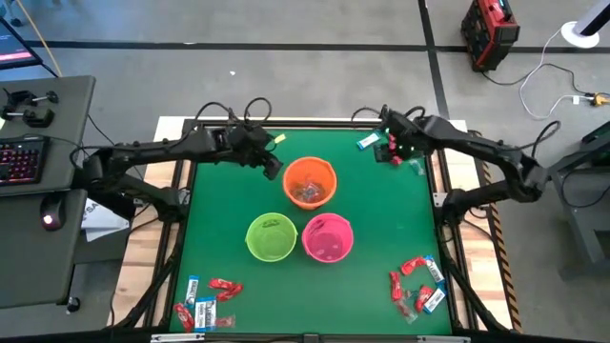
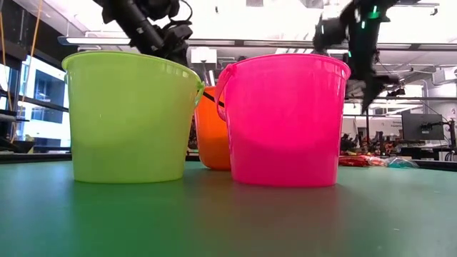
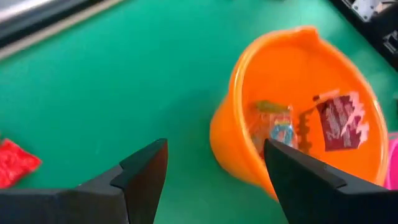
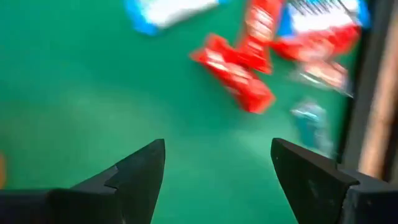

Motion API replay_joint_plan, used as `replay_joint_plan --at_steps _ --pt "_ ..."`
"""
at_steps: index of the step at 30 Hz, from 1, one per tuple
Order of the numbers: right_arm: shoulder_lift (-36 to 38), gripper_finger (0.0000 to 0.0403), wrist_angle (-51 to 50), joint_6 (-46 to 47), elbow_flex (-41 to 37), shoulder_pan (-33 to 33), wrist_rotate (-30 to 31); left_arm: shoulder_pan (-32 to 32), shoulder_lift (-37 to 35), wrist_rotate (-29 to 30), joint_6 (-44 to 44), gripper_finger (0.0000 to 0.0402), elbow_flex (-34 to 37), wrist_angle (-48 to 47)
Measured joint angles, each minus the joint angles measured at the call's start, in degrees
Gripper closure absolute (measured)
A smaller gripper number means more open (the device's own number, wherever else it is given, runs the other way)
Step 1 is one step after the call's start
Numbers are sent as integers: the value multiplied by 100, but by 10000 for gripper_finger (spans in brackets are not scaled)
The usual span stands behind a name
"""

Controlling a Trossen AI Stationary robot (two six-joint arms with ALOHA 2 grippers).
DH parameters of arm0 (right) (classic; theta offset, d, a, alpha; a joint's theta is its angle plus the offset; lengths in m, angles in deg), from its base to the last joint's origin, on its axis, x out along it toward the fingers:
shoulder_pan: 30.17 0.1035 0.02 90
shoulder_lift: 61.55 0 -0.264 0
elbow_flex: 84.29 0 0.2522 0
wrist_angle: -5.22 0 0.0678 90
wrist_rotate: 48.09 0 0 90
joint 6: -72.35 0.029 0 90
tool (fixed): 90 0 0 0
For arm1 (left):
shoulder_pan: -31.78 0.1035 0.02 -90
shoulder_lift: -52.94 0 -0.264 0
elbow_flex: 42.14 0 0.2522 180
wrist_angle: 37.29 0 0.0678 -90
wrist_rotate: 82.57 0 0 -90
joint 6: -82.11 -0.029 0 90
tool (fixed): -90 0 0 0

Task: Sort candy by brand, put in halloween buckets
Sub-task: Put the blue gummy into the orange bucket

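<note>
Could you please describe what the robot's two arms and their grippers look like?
Both arms are dark, jointed and slender, with black cables looping off them. The left gripper and right gripper each end in two black, wedge-shaped fingers. A small green light glows near the right wrist.

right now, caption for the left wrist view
Open left fingers beside the orange bucket, candy inside.

Lab, monitors (image 2: 421, 127), ceiling strip lights (image 2: 400, 44)

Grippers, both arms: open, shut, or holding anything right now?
Left gripper: open, fingers empty, beside the orange bucket.
Right gripper: open, holding nothing, over the candy at the table's far right corner.
</note>
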Motion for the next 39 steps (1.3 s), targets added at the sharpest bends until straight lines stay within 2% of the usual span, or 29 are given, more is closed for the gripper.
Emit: replay_joint_plan --at_steps 2,5,9,14,19,27,34,36,39 --pt "-304 116 -119 -315 -84 -520 -327 34 -4 -139 2 146 81 48" --pt "-783 116 -121 -787 -155 -930 -334 69 -10 -263 -121 147 120 58" --pt "-1433 116 -153 -1065 -203 -1302 -121 69 -49 -280 -196 147 124 -20" --pt "-1933 128 -115 -973 -167 -1548 360 49 -310 -284 -351 147 124 -128" --pt "-2293 169 -60 -956 -158 -1522 432 82 -849 -249 -547 147 124 -124" --pt "-2771 270 -49 -711 -148 -1402 855 324 -1663 -142 -436 147 124 -127" --pt "-2574 391 -148 -1032 -163 -1255 842 392 -2386 -54 -240 147 124 53" --pt "-2261 391 -184 -1142 -155 -1103 852 390 -2672 43 -246 147 122 284" --pt "-1536 386 -364 -1066 -55 -753 821 390 -3060 571 -358 147 122 463"
